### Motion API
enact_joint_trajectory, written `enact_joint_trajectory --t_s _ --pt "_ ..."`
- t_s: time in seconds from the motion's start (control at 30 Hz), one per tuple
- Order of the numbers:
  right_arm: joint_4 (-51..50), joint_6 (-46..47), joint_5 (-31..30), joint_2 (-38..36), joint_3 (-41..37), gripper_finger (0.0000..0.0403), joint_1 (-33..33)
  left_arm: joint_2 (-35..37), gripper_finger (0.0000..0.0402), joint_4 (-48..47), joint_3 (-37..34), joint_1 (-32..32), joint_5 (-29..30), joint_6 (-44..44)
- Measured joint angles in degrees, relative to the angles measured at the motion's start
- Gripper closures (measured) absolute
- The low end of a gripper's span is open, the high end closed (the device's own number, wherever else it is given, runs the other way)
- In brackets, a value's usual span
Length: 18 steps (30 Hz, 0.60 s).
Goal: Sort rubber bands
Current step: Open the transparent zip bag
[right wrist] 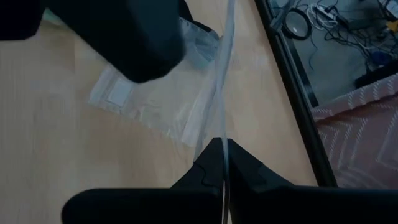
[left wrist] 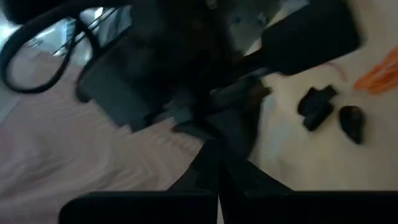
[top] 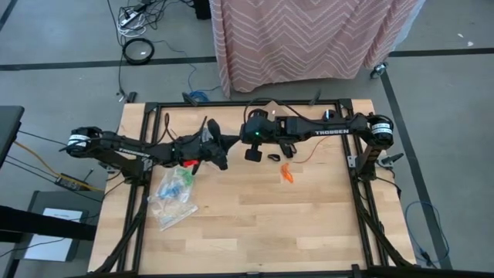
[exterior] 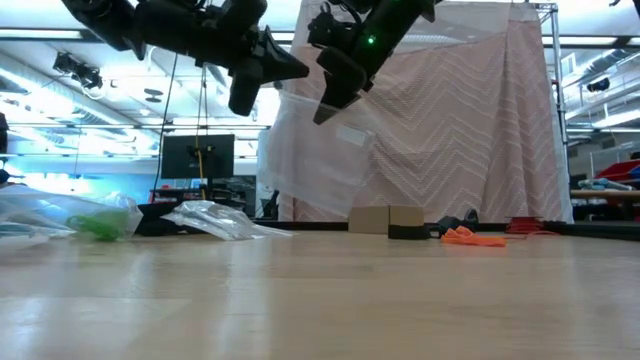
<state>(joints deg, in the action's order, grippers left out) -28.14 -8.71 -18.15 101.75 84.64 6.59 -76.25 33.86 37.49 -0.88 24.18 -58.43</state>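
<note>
The right gripper (right wrist: 222, 163) is clenched on the edge of a clear, thin plastic zip bag (exterior: 320, 150), which it holds raised above the pale wooden table (top: 255, 224); the film runs straight out from between its closed fingers. Just beside it, the left gripper (exterior: 262, 75) is pinched shut on the same bag at the other side, so the bag hangs stretched between the two, well above the boards.

Below and beyond the right gripper, on the left arm's side, lies a heap of crumpled clear plastic bags (top: 174, 197), one of them holding green rubber bands (exterior: 98, 227) and something blue.

On the right gripper's other side, near it on the table, sits a small bunch of thin orange rubber bands (top: 287, 173), loose and touching nothing else. Between that bunch and the grippers lie a few small black rubber bands (left wrist: 326, 112) close together.

Farther off, past the table's far edge, hangs a pink cloth with a white zigzag pattern (exterior: 470, 120).
</note>
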Motion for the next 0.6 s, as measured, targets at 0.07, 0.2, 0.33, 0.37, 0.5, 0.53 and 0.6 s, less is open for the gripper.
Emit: enact_joint_trajectory --t_s 0.07,0.2,0.33,0.37,0.5,0.53,0.6 --pt "0.03 -0.21 0.04 0.0 0.0 0.0403 0.0 -0.31 0.0401 -2.21 0.03 -0.53 -2.27 -0.06" --pt "0.04 -0.49 0.37 0.0 0.0 0.0403 0.0 -0.42 0.0401 -3.73 -0.03 -1.32 -2.13 0.03" --pt "0.11 -0.53 0.95 0.0 0.0 0.0403 0.04 -0.42 0.0401 -3.52 -0.03 -1.24 -0.93 -0.97" --pt "0.19 -0.58 1.23 0.0 0.0 0.0403 0.04 -0.42 0.0401 -3.08 -0.03 -1.23 -0.17 -1.69" --pt "0.22 -1.46 1.82 0.02 0.0 0.0403 0.04 -0.42 0.0401 -2.52 0.14 -1.31 0.73 -2.97" --pt "0.36 -1.47 1.86 0.16 0.0 0.0403 0.04 -0.42 0.0401 -4.3 0.73 -1.37 0.71 -3.01" --pt "0.25 -1.69 1.88 0.33 0.0 0.0403 0.07 -0.42 0.0401 -8.64 2.51 -1.59 0.62 -3.04"
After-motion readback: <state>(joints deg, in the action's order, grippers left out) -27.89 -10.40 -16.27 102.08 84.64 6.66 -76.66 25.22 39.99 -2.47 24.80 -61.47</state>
